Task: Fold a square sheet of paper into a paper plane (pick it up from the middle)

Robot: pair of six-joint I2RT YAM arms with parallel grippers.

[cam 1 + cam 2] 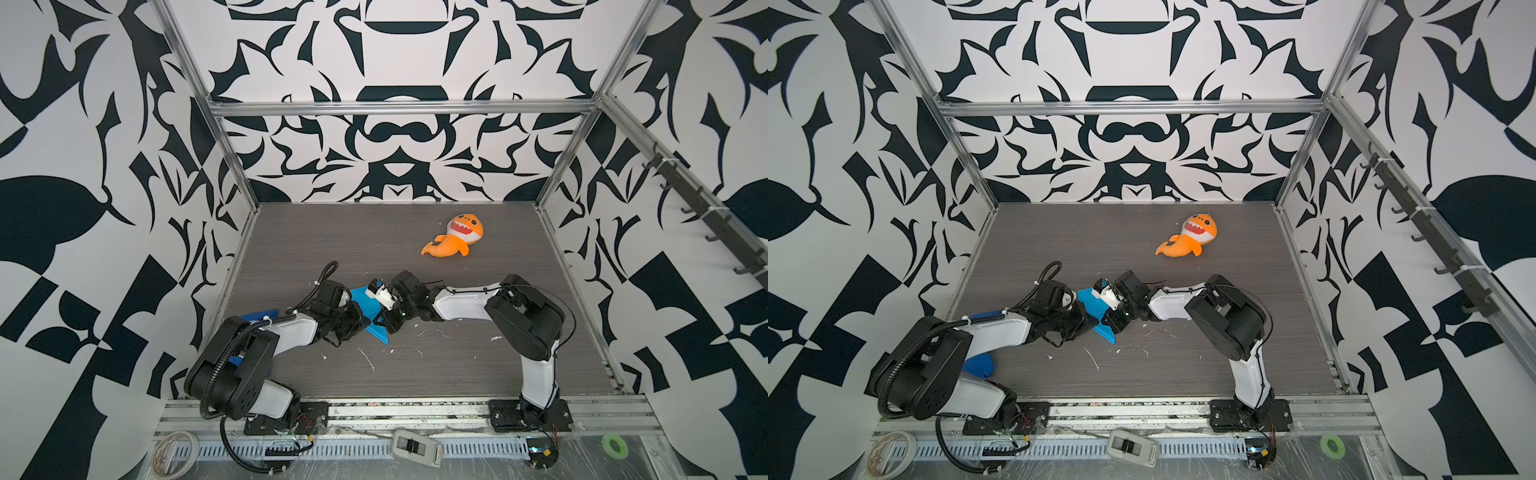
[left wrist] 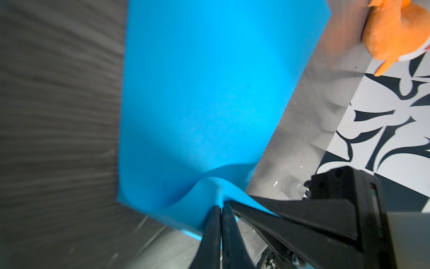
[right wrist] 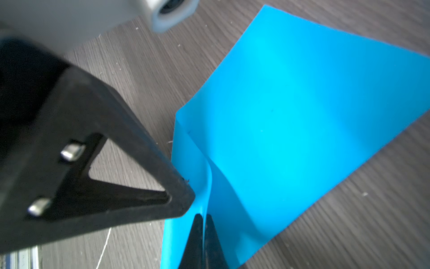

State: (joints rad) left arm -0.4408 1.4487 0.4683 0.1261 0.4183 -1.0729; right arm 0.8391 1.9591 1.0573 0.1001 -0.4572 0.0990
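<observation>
1. The thin, bright blue square sheet of paper [image 1: 361, 299] lies on the grey wood-grain tabletop [image 1: 374, 241]. In both top views it sits just left of centre and a little below the middle, mostly hidden under my two wrists.
2. My left gripper [image 2: 220, 206] is clamped on a raised ridge of the sheet. The left wrist view shows its two black tips together with only paper between them.
3. My right gripper [image 3: 203, 217] is pinched onto the same ridge, right beside the left one, its slim tips meeting on a thin upright pleat.
4. I judge the paired pinches are meant to lift the sheet by its centre, so the halves can hang and start a centre crease. I cannot tell whether the ridge is at the exact middle.
5. The paper looks smooth and matte, with no sharp crease yet. It swells in soft curves around the pinch and lies flat elsewhere. It looks flimsy, so it will likely sag or slip.
6. The gripper fingers are hard black open triangles with metal bolts.
7. The orange shark plush toy [image 1: 455, 237] lies right of centre and above the middle, well apart from the sheet. The darker blue round disc [image 1: 980, 365] sits under my left arm at lower left.
</observation>
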